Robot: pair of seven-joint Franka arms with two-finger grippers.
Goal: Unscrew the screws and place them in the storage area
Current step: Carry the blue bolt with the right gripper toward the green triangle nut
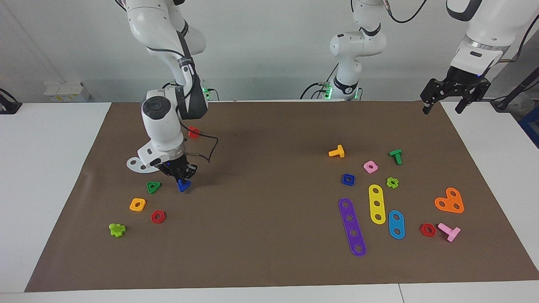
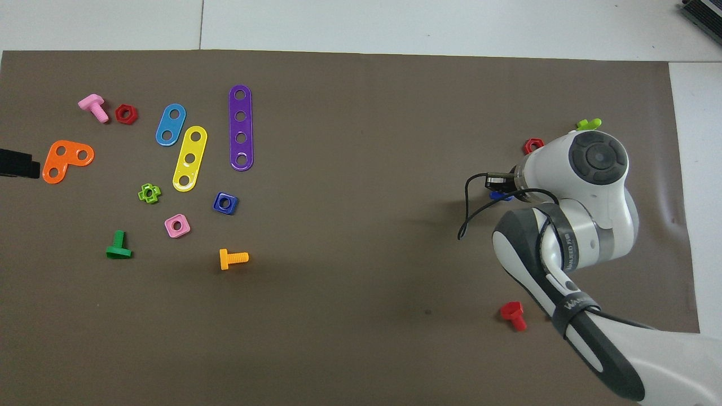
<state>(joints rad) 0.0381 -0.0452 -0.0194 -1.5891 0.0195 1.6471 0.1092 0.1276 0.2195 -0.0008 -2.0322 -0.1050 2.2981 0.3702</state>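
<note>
My right gripper (image 1: 181, 177) is shut on the dark-blue screw (image 1: 183, 185), whose triangular head points down close to the mat. It hangs beside the green triangular nut (image 1: 153, 187) toward the right arm's end. In the overhead view the right wrist covers the gripper and only a sliver of the blue screw (image 2: 499, 195) shows. The matching dark-blue square nut (image 1: 348, 179) (image 2: 225, 203) lies alone on the mat toward the left arm's end. My left gripper (image 1: 452, 97) waits open, raised over the mat's corner at that end.
Around the held screw lie an orange square nut (image 1: 137, 204), a red hex nut (image 1: 158, 216), a lime cross piece (image 1: 117, 229), a white curved strip (image 1: 135, 164) and a red bolt (image 1: 193, 132). Coloured strips, nuts and bolts, such as the purple strip (image 1: 352, 227), cluster at the left arm's end.
</note>
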